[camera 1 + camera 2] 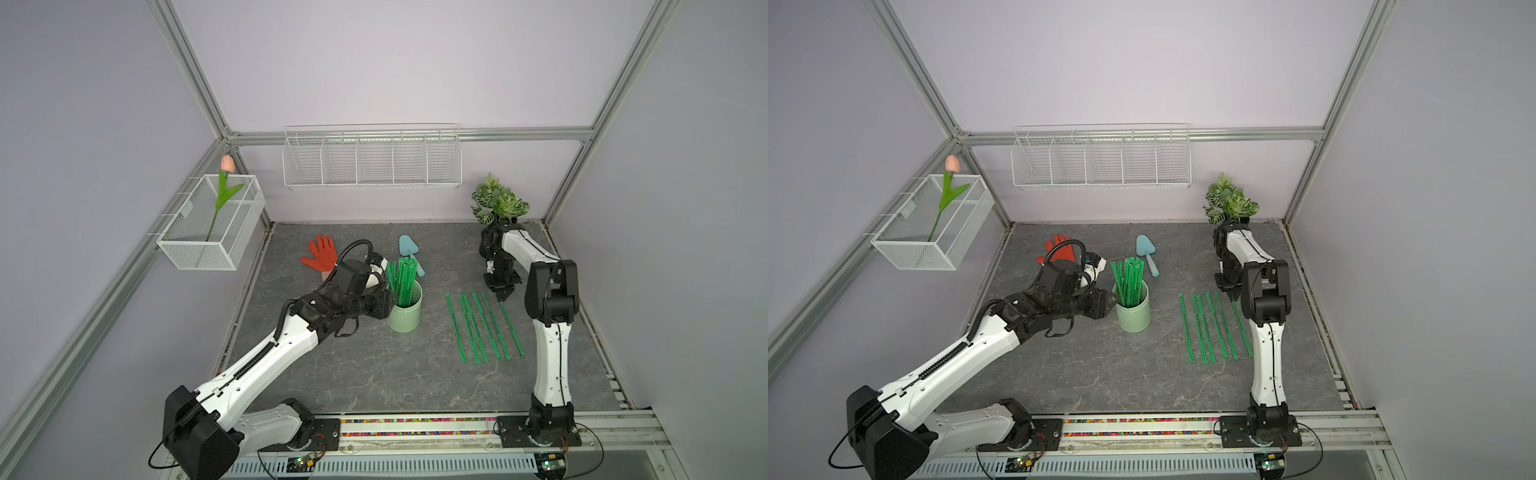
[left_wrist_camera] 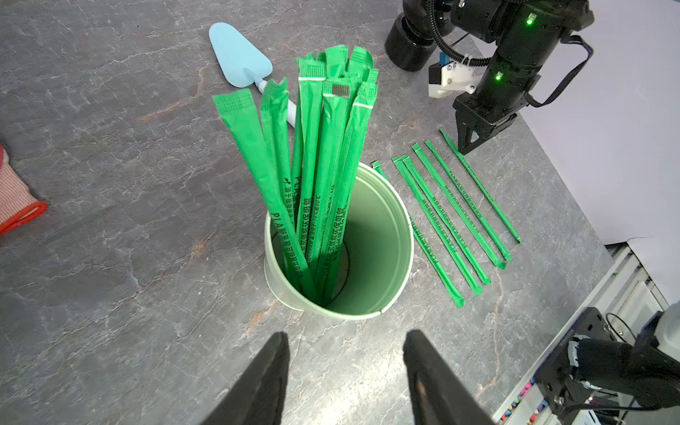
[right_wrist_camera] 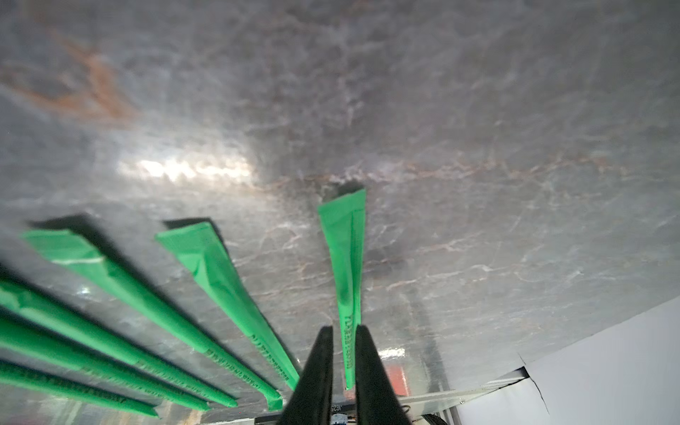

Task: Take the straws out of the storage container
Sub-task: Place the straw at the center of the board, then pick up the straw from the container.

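- Both top views: the cup (image 1: 405,316) stands upright on the table (image 1: 374,374). The standing straws (image 1: 401,278) rise from it, near upright, and lean to the cup's left rim.
- Six laid straws (image 1: 484,326) lie flat in a row to the cup's right, roughly parallel.
- The left gripper (image 1: 386,307) sits just beside the cup, on its left. The right gripper (image 1: 503,296) is on the far side of the row from the cup, well apart from it.
- Left wrist view: the left gripper (image 2: 346,336) has its jaws apart, with nothing between them. The cup (image 2: 401,220) is straight ahead, apart from the fingertips.
- Right wrist view: the right gripper (image 3: 344,329) shows a narrow slit between its jaws. The end straw (image 3: 346,257), the one farthest from the cup, runs through that slit and lies on the table. Pinched or freed: freed.
- Judgement: the left arm is nearer the cup. The right must cross back over the row, then take a standing straw from above along its upright axis.
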Available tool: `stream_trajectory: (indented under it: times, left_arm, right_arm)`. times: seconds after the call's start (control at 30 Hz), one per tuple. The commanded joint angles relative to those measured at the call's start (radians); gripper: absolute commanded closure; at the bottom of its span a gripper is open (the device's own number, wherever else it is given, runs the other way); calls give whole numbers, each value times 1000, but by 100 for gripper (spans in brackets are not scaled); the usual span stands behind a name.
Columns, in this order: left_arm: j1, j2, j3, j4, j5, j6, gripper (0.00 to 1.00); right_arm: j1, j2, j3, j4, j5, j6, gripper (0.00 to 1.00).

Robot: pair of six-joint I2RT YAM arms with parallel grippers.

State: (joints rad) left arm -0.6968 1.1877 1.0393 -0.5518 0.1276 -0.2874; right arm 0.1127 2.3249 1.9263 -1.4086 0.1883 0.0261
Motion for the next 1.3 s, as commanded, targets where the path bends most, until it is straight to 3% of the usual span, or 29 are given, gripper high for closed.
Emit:
stream_trajectory:
  times: [0.0,0.27,0.47,0.63,0.83,1.27]
  left_arm:
    - [-3,6,18,0,-14,1,46]
    - [-3,-9,16,1,-21,-2,46]
    - [-3,-32,8,10,-41,-8,46]
    - [-3,-45,4,13,-58,-11,46]
    - [-3,-69,-6,24,-82,-12,45]
    - [-3,-73,-7,21,-89,-12,45]
  right_arm:
    - [-4,-11,-29,8,-28,12,84]
    - [51,-262,-185,160,-124,26,78]
    - [188,-543,-287,300,-152,77,68]
    - [297,-755,-358,523,-282,157,60]
    - [434,-763,-316,584,-244,185,57]
    - [579,-590,-262,678,-214,246,65]
